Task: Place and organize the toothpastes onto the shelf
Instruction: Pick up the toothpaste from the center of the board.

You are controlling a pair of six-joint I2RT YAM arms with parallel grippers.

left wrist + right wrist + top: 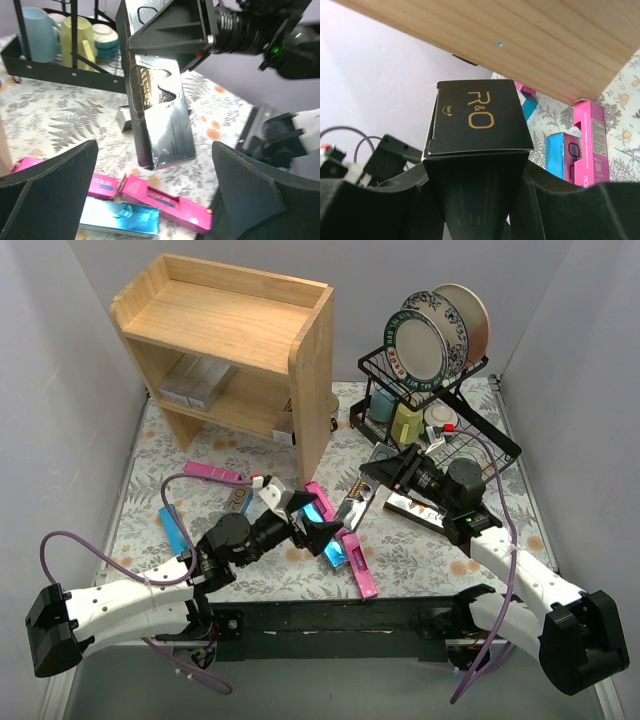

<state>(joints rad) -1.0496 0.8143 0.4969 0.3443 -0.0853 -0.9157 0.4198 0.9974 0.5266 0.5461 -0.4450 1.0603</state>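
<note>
**A:** What has the right gripper (380, 482) got?

**B:** Its two fingers are clamped on the sides of a dark carton (477, 117) with "R&O" in gold on the end flap. The carton is tilted, near the middle of the tabletop (430, 560), with its lower end towards the near edge.

**A:** And the left gripper (318, 524)?

**B:** It's spread wide with nothing between the fingers (50, 190), just beside that carton's lower end. Below it, two pink cartons (165, 202) and a teal carton (120, 220) lie flat.

**A:** Further out?

**B:** A pink box (215, 473) and a blue box (172, 528) lie towards the left edge. Silver cartons (195, 380) sit on the lower tier of the wooden shelf (315, 370) at the far-left corner. A black dish rack (65, 70) stands at the far-right corner.
</note>
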